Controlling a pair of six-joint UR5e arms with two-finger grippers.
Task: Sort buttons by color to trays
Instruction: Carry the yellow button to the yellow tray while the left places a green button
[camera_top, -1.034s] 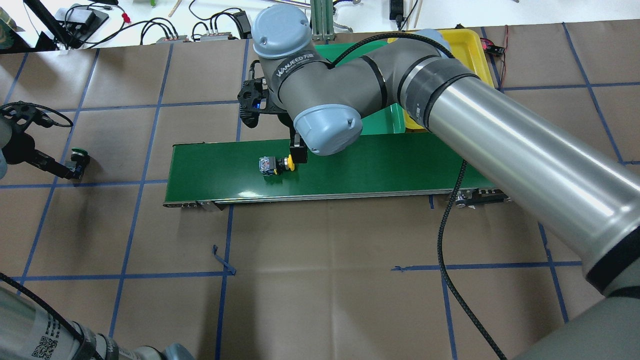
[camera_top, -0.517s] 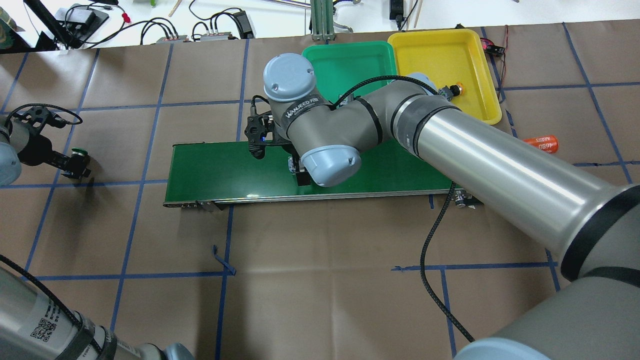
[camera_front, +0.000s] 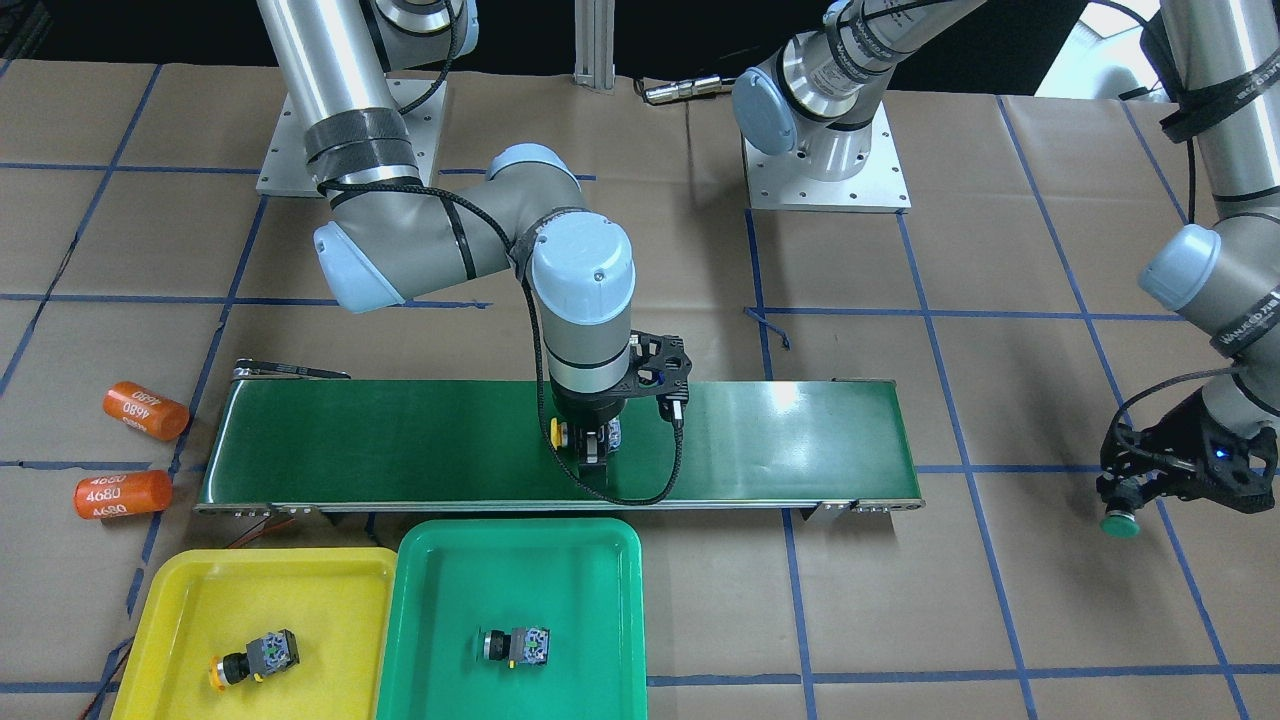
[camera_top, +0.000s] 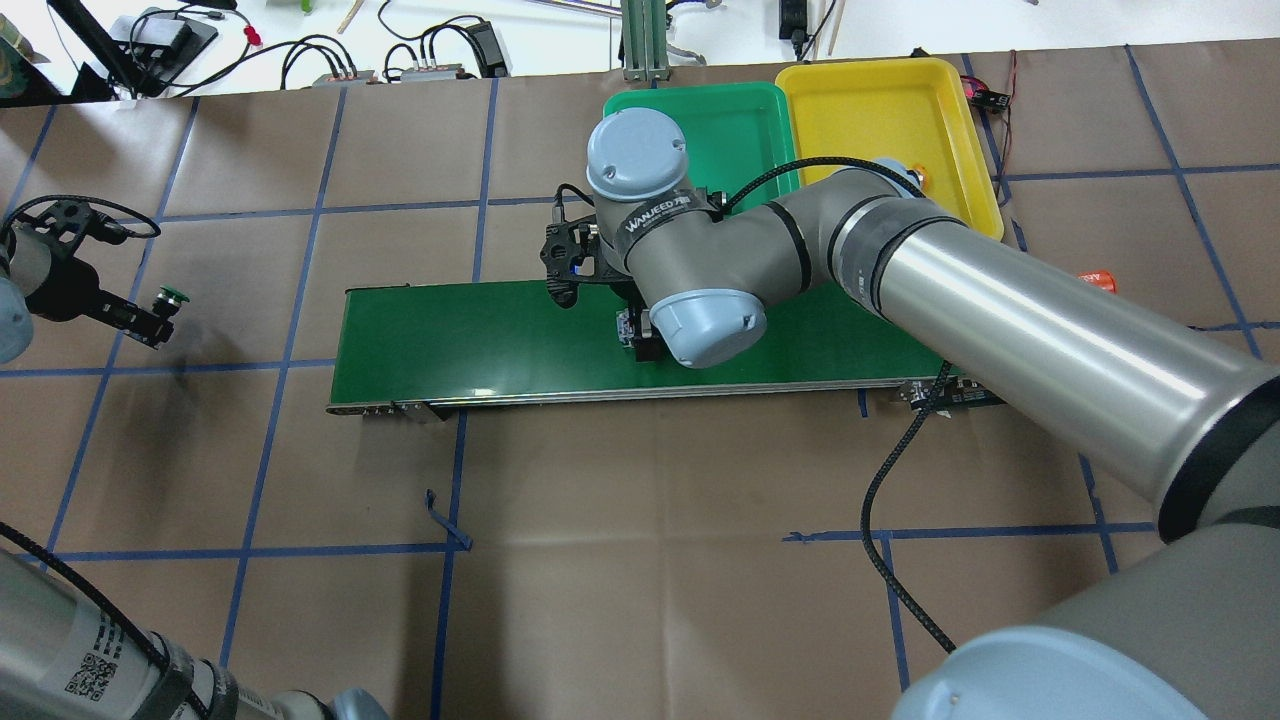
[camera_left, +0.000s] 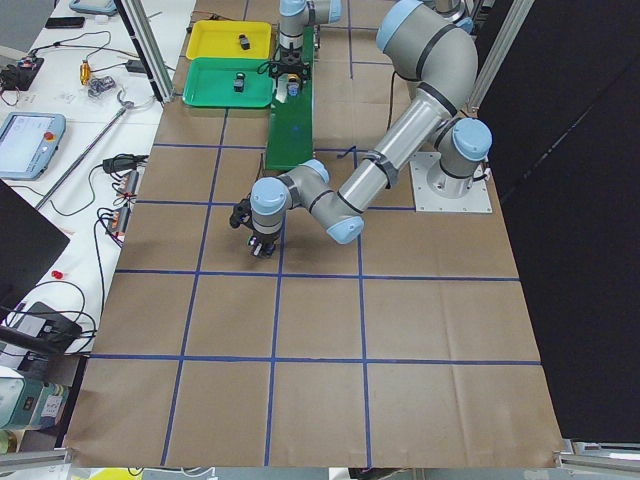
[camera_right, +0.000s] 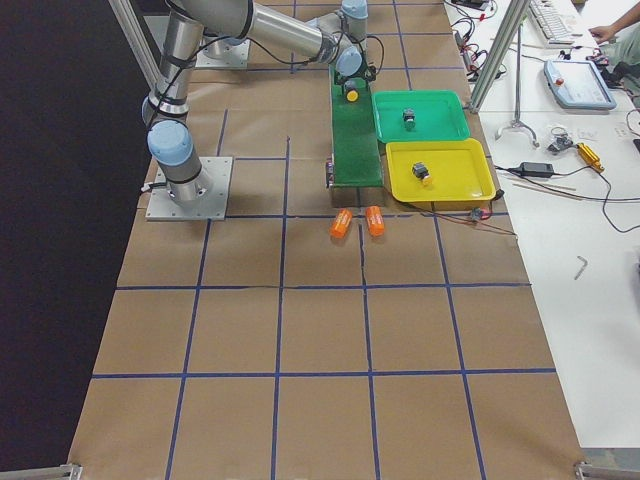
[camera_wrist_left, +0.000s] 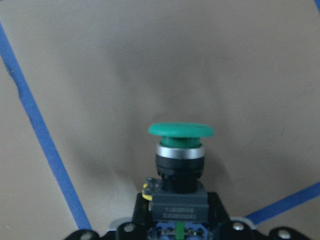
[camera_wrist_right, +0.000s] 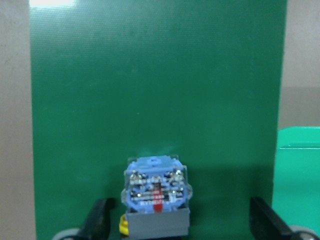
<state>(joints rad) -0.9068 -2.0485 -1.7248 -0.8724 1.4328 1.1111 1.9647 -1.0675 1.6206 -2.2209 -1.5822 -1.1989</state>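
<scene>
My right gripper (camera_front: 590, 448) is low over the belt, open, with its fingers (camera_wrist_right: 100, 220) on either side of a yellow button (camera_front: 557, 431) that lies on its side on the belt and also shows in the right wrist view (camera_wrist_right: 156, 197). My left gripper (camera_top: 150, 318) is shut on a green button (camera_wrist_left: 179, 170) and holds it close to the paper, at the robot's far left. The yellow tray (camera_front: 310, 590) holds one yellow button (camera_front: 252, 660). The green tray (camera_front: 560, 570) holds one green button (camera_front: 514, 645).
The long dark green conveyor belt (camera_front: 400, 440) lies across the middle, with the trays side by side just beyond it. Two orange "4680" cylinders (camera_front: 146, 410) lie off its end on the robot's right. A black cable (camera_top: 880, 500) hangs from the right arm.
The right arm has come down over the belt and moved right, and the yellow button has moved right along the belt. The left gripper has closed on the green button.
</scene>
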